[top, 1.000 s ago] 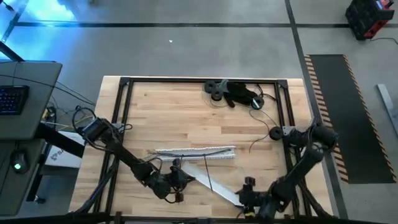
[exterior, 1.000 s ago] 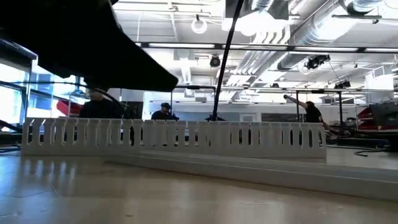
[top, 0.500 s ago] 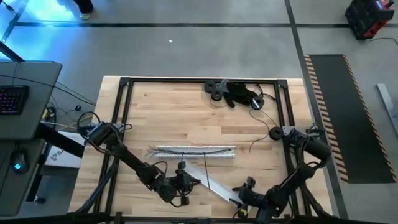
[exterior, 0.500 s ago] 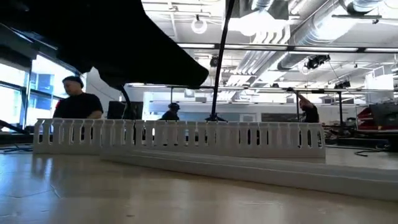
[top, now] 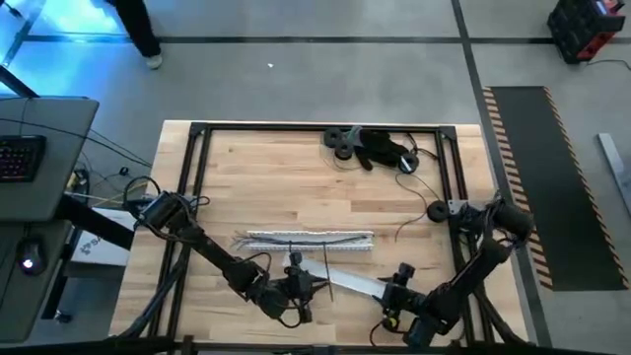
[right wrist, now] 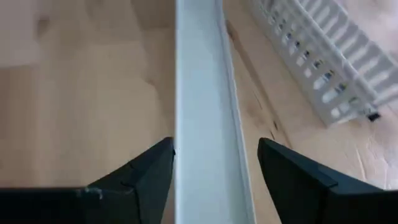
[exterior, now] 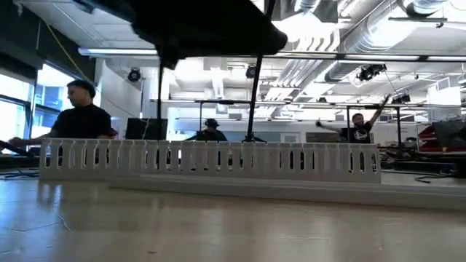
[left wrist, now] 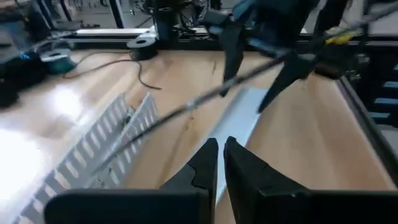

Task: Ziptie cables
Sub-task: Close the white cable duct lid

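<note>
Because the cables [left wrist: 186,109] are thin and floppy, pinch them mid-bunch; your left claw [left wrist: 219,163] is pressed together, right claw [right wrist: 216,149] spread astride the white strip [right wrist: 199,62].

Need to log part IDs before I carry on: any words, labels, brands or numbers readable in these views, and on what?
None can be read.
White paper beside the table: dark marks, too small to read.
Keyboard: key legends too small.
Slotted cable duct, flat white duct cover, black gadget: no visible print.
Left gripper and right gripper: no markings visible.
</note>
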`<state>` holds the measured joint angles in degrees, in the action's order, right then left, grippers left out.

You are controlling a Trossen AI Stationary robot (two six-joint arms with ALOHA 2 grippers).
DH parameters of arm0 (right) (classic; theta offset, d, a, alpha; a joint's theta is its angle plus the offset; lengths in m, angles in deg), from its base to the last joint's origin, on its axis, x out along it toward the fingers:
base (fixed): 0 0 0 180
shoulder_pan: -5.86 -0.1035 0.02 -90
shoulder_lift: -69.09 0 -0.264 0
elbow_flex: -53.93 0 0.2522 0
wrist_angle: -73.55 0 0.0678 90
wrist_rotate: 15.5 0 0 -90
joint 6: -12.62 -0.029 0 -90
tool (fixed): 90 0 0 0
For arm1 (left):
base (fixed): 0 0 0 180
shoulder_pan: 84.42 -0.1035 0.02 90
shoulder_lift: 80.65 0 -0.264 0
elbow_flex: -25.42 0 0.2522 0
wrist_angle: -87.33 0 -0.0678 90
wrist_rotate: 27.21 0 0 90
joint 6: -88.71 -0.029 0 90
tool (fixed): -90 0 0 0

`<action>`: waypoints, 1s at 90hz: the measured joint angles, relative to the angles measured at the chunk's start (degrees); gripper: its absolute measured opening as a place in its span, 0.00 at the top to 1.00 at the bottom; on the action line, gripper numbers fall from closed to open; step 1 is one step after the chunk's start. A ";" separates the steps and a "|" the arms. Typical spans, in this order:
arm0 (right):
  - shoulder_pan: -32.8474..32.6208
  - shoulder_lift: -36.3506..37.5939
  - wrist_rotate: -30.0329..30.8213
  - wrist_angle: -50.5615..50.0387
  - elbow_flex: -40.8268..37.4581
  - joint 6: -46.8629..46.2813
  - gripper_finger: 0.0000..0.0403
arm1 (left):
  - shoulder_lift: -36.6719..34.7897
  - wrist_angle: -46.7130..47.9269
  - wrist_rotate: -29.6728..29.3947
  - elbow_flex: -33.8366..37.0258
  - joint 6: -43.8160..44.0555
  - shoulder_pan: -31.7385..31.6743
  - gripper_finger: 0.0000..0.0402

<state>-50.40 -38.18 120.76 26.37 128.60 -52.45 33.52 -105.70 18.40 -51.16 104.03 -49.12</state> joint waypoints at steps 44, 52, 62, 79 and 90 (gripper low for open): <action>9.28 -2.60 -25.01 3.97 0.39 12.44 0.78 | 0.05 5.07 16.82 0.04 -8.11 -5.61 0.83; 9.85 -2.58 -25.43 5.37 0.36 14.08 0.93 | 0.85 2.73 14.30 0.02 -15.50 -3.71 0.83; 9.80 -1.29 -24.35 6.54 0.11 16.49 0.98 | 2.85 2.10 11.82 -1.08 -22.72 -1.84 0.83; 10.14 2.20 -23.74 6.14 -0.01 16.73 1.00 | 7.73 3.02 11.06 -4.42 -23.54 -1.10 0.77; 10.70 3.49 -24.24 6.08 -0.01 16.71 1.00 | 10.42 5.84 9.19 -6.66 -21.56 -1.32 0.71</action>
<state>-39.69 -34.69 96.52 32.45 128.59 -35.75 43.94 -99.86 27.59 -57.83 82.47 -50.44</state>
